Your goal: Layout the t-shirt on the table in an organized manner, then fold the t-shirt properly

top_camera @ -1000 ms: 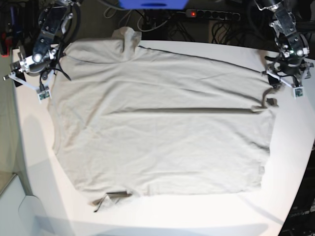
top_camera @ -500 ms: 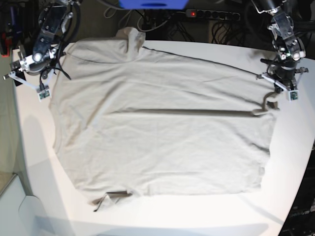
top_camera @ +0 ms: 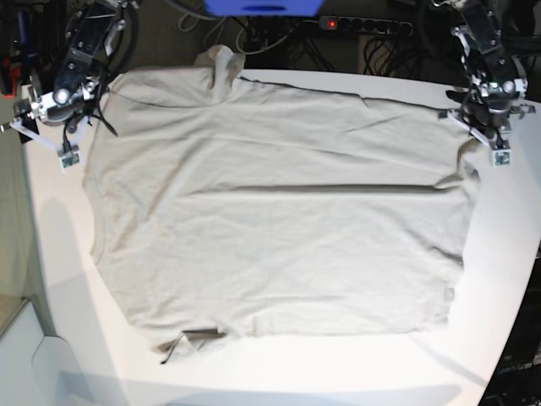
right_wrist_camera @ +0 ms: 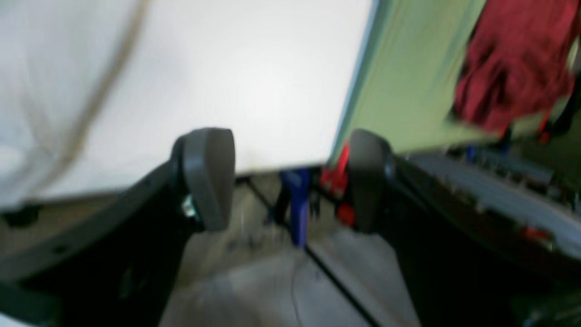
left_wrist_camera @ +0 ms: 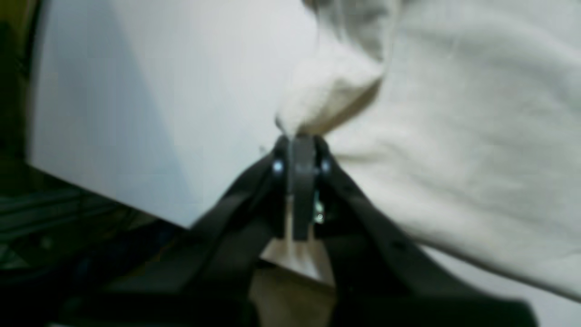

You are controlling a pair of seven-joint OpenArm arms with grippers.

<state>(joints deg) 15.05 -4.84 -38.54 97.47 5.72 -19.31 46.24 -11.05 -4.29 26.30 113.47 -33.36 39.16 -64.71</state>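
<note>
1. T-shirt (top_camera: 279, 237) lies spread almost flat over the white counter (top_camera: 68, 279).
2. Left hand (left_wrist_camera: 299, 141) is clamped on a bunched edge, likely to tug that side straight.
3. Right hand (right_wrist_camera: 290, 181) hangs spread apart, empty, off the counter corner.

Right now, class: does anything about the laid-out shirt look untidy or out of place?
Yes. The t-shirt lies mostly flat on the table, but one sleeve hangs off the far edge, a long crease crosses the middle, and the left gripper has pinched one corner into a raised peak.
</note>
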